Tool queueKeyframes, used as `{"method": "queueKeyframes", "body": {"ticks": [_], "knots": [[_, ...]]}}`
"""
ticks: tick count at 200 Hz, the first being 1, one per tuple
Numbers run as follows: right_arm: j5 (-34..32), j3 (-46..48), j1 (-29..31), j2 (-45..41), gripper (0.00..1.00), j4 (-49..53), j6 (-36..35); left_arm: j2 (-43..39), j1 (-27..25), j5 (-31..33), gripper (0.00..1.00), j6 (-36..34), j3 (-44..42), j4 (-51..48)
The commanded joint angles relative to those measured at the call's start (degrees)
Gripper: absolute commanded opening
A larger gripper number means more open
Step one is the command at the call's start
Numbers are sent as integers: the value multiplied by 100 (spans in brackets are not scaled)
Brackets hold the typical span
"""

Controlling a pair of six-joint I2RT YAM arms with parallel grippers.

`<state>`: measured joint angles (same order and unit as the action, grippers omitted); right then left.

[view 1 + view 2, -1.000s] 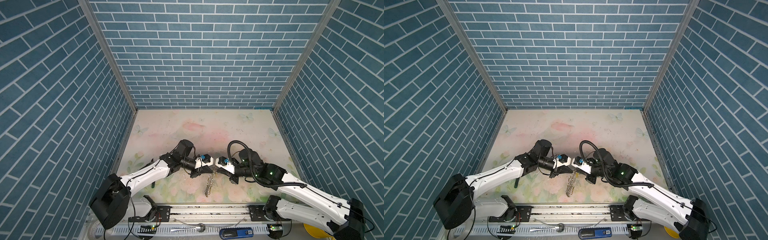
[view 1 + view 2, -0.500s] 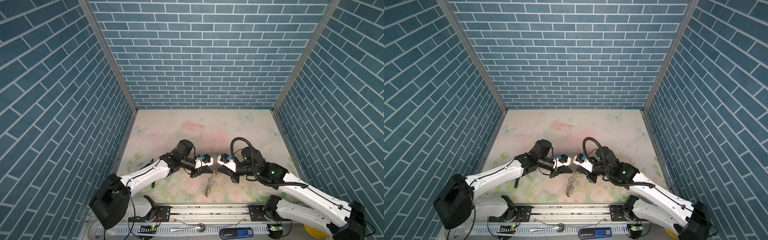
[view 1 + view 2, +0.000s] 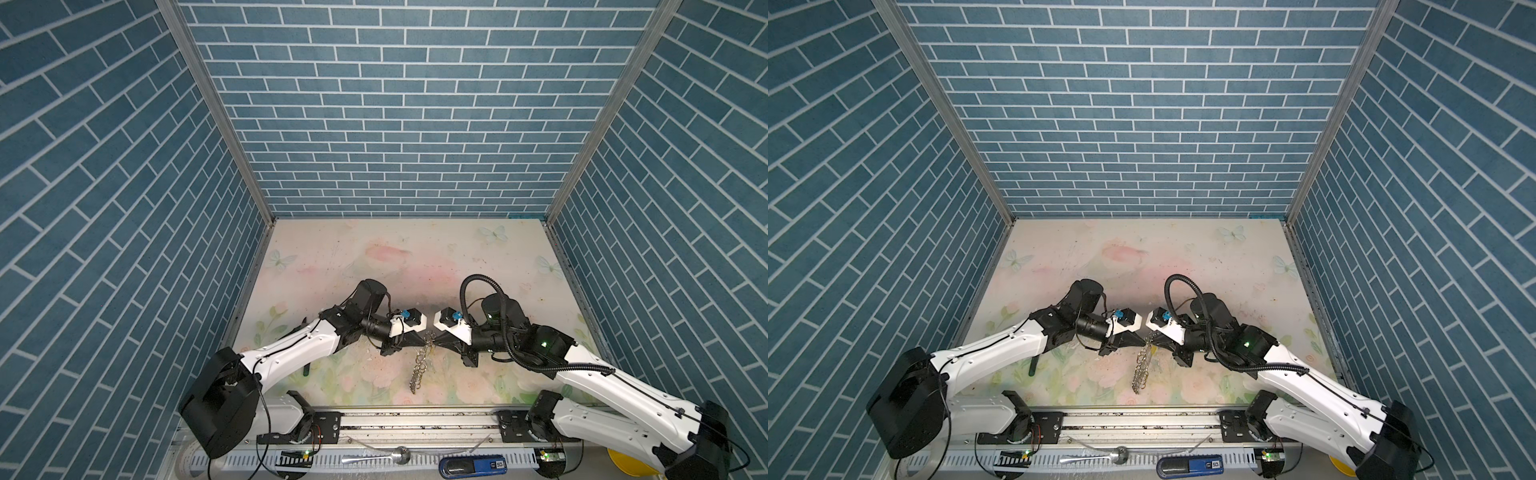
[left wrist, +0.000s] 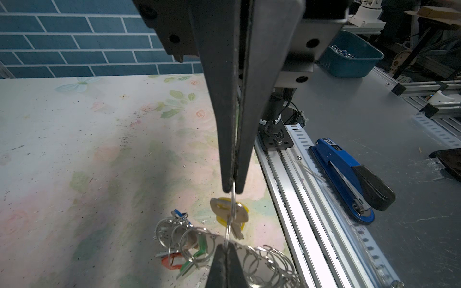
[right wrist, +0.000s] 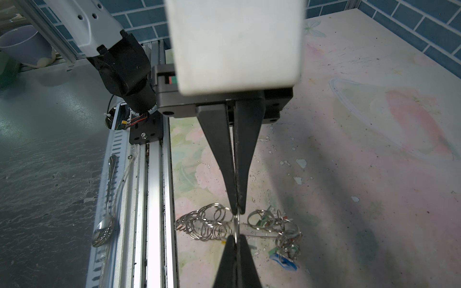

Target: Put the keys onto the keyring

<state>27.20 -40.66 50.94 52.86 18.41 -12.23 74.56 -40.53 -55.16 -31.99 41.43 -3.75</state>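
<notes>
Keyring (image 3: 419,368) between left claw (image 3: 425,341) and right claw (image 3: 434,341)

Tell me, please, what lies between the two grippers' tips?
One thin silver ring, pinched by left gripper and right gripper, apparently carrying a yellow-tagged key, seen in the left wrist view.

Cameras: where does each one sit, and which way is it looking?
Both top views: high above the near edge, looking down at the floral table; both arms show, left claw facing right claw.
Left wrist: on the left arm, looking along its shut claw rightward; stapler beyond.
Right wrist: on the right arm, looking along its shut claw leftward; spoon beyond.
Shared: both wrist views show one silver ring pinched by both claws.
</notes>
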Motion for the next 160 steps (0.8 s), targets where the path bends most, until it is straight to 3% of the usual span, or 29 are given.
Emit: {"method": "queueKeyframes", "body": {"ticks": [1,160], "knots": [[-28,-206,-12,16,0,-104,37,-14,28,-103,0,-62,-3,67],[-48,-202,-8,54,0,-215,13,-13,28,-120,0,-70,-1,58]]}}
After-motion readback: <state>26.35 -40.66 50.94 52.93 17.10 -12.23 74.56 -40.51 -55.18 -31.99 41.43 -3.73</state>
